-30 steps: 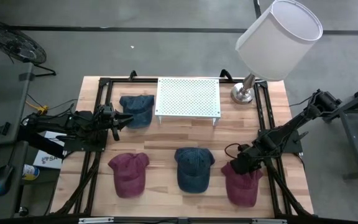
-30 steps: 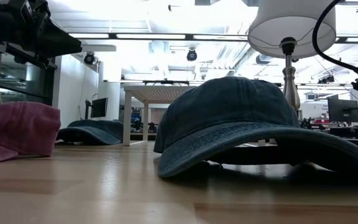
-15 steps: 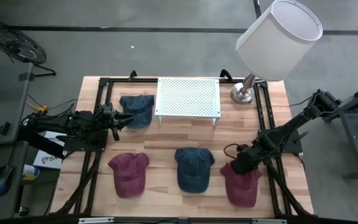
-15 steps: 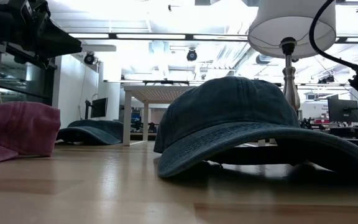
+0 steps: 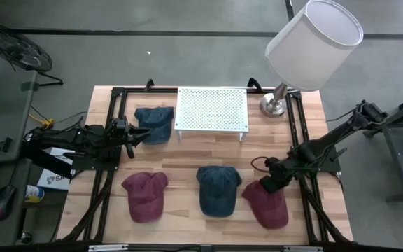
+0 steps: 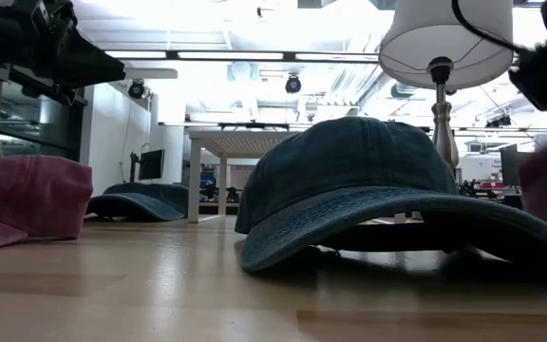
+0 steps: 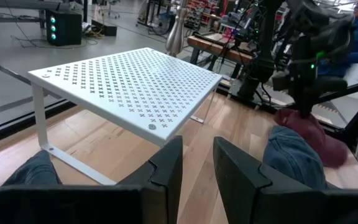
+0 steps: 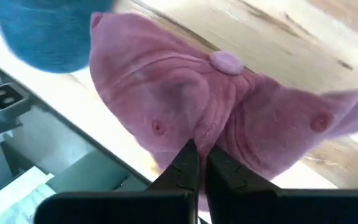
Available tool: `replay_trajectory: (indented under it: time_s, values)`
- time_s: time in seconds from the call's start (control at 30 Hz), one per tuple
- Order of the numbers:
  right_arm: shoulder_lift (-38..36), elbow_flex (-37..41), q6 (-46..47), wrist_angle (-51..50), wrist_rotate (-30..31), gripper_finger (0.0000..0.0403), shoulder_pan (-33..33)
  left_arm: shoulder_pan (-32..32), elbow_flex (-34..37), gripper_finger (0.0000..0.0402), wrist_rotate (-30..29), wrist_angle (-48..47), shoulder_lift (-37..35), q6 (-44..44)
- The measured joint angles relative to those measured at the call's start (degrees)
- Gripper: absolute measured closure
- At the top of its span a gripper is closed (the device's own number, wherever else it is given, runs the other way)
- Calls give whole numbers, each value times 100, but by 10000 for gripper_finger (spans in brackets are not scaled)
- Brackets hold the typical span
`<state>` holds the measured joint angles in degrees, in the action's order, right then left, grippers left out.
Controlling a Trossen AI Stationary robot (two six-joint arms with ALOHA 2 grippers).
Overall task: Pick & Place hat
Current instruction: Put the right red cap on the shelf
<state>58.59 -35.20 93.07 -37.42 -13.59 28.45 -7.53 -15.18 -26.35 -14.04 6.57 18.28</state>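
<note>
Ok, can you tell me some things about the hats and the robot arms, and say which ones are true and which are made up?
1. There are four hats on the table. True: two blue, two dark red.
2. The right gripper is pinching the dark red hat. True: its fingers are closed on a fold of the fabric.
3. A hat is lying on top of the white rack. False: the rack's top is bare; the nearest blue hat lies beside it on the table.
4. The left gripper is holding a hat. False: it holds nothing, and its fingers stand apart.
5. The lamp stands between the two dark red hats. False: it stands at the far right corner, beside the rack.
</note>
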Motion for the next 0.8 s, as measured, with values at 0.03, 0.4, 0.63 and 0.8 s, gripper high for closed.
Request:
replay_trajectory:
  time_s: [0.03,0.4,0.63,0.8]
  values:
    - [-66,-91,-125,-115,20,401,-48,0,-2,312,-2,0,0,0]
    - [-350,-1300,-1986,-1209,-16,402,-772,0,0,312,-2,0,-2,0]
    - [-317,-2366,-3480,-1759,-30,402,-1486,2,0,312,-1,0,0,0]
    - [-116,-3015,-4473,-1807,-14,403,-2013,0,0,312,0,0,0,0]
